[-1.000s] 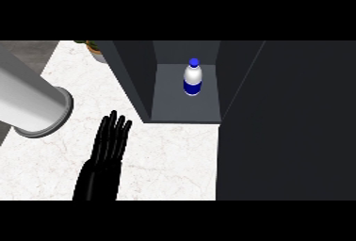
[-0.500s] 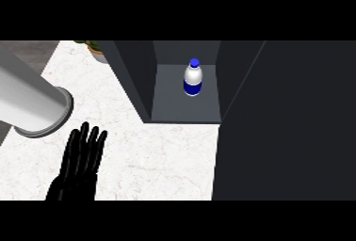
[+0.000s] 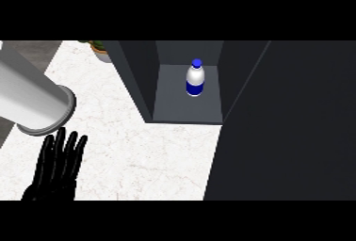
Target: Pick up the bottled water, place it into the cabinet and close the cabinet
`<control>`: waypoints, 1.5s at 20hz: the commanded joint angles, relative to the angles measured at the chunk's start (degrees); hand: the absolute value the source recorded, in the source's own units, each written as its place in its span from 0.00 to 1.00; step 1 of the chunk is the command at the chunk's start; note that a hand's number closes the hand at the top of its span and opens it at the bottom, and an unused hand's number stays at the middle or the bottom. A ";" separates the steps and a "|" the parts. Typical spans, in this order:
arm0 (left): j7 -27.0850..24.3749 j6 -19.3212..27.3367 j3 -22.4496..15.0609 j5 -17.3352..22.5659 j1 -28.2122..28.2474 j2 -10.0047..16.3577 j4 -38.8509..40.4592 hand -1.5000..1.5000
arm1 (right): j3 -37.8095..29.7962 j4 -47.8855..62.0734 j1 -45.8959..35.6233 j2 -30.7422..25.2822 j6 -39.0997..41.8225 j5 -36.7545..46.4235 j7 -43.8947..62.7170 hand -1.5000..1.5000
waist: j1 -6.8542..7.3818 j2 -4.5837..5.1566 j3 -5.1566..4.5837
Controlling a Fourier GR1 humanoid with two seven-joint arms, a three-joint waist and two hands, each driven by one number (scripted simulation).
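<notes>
**Status.** The bottled water (image 3: pixel 195 79) stands upright inside the cabinet (image 3: pixel 186 107), on the shelf floor towards the back wall. Nothing touches it. It has the same place and pose as in both earlier views, so the placement step is judged complete.

**Change.** The left hand (image 3: pixel 57 164) has withdrawn. One second ago it lay on the counter (image 3: pixel 153 155) just in front of the cabinet's left wall. It is now well apart from the cabinet, to the left and nearer the robot. Its fingers are straight, slightly apart, and hold nothing.

**Remaining step.** The cabinet is open. The broad dark panel (image 3: pixel 292 122) on the cabinet's right side is judged to be its door, swung outward. The closing step has begun. The right hand is not in view.

**Note.** The retreat of the left hand clears the space in front of the opening. The door can therefore swing shut without striking that hand.

**Other items.** A large grey cylinder (image 3: pixel 31 99) lies left of the cabinet, above the left hand. A potted plant (image 3: pixel 97 47) sits beside the cabinet's rear left corner.
</notes>
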 commanded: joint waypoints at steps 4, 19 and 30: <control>-1.42 -3.43 2.34 2.10 4.66 2.67 -2.50 0.00 | 13.57 0.44 -11.30 6.17 -7.04 10.44 8.21 1.00 | 0.75 -0.24 -0.17; -3.22 -9.66 6.98 5.26 6.04 5.50 -1.13 0.00 | 11.52 7.21 -26.09 5.95 -11.28 7.55 12.68 1.00 | 1.96 0.62 -0.35; -2.40 -11.28 8.06 6.65 7.13 6.99 -2.94 0.00 | 8.57 8.79 -25.66 5.93 -10.64 2.72 11.88 1.00 | 4.31 1.59 -0.33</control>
